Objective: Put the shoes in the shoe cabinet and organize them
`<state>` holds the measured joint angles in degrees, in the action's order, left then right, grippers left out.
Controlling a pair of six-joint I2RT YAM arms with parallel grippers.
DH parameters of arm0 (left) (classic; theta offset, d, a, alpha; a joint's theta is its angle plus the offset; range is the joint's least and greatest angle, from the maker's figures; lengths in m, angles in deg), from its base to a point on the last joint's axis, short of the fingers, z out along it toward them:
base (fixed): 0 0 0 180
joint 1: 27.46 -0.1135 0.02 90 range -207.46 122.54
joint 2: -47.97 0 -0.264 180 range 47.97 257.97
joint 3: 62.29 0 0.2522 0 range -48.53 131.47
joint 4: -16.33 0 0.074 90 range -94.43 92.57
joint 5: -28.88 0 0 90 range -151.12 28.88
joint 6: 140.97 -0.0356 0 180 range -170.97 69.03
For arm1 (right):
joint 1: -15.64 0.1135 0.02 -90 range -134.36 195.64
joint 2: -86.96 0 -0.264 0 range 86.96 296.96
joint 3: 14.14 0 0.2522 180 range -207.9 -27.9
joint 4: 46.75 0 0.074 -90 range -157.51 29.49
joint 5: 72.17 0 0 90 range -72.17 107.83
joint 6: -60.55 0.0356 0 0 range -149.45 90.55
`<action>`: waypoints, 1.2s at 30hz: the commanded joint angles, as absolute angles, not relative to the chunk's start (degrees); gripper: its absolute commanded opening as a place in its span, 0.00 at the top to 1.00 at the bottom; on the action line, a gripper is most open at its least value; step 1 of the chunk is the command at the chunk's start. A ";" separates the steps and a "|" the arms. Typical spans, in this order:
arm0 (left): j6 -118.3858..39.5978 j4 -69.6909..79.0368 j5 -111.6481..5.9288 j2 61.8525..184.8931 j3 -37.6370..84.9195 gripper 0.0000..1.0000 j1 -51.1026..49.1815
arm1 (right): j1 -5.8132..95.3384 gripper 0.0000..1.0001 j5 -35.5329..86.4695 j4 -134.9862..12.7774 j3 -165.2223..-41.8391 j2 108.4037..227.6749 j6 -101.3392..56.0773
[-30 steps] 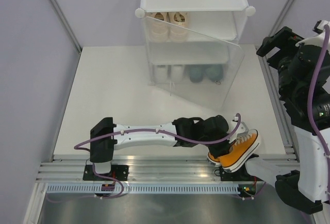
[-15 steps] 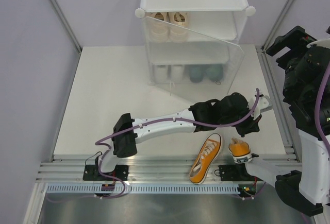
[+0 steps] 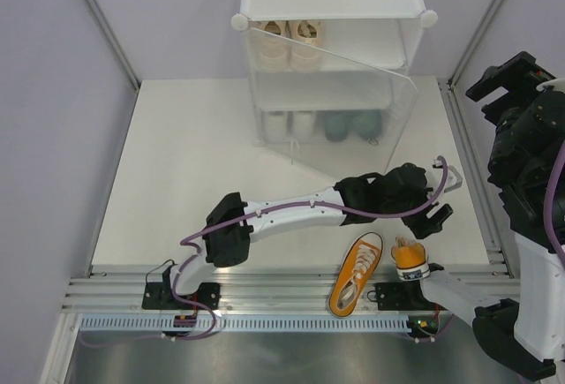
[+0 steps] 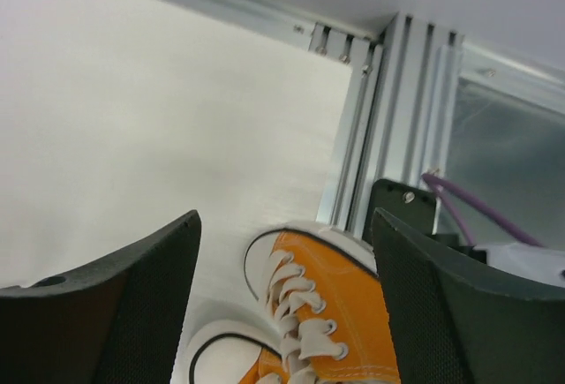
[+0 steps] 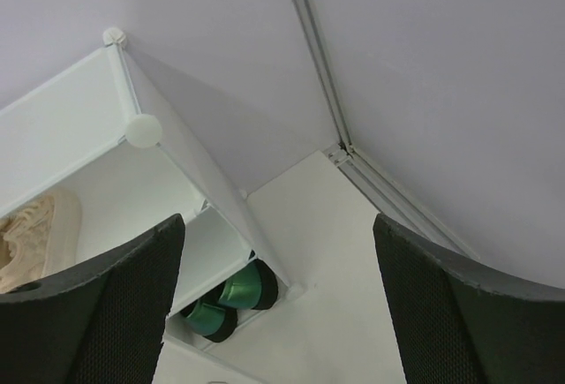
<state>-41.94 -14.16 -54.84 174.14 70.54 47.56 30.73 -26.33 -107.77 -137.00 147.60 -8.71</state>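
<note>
While both jaws gape empty, white-toed orange canvas sneakers (image 3: 356, 276) rest on grooved metal rails (image 3: 265, 283).

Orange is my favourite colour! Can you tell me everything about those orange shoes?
The orange sneakers look like canvas, with white rubber soles, white toe caps and pale laces. One lies sole down, partly on the metal rail at the near edge, toe pointing away from that edge. Its partner sits close on its right, by the right arm's base. The left gripper hovers open above them, touching neither.
</note>
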 commanded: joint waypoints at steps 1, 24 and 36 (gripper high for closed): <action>-43.59 -14.31 -60.06 168.84 65.40 0.18 48.12 | 30.49 0.10 -17.55 -105.25 -131.97 146.81 -8.97; -41.31 -20.37 -67.28 141.06 41.56 0.01 55.07 | 10.63 0.37 25.28 -92.07 -114.30 151.30 -4.66; -41.22 -14.75 -75.61 120.67 30.15 0.01 55.16 | 13.78 0.45 44.10 -86.17 -96.82 142.34 -3.60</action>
<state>-42.07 -19.67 -69.90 128.35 32.83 55.06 11.58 37.66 -89.85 -99.27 146.07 -3.95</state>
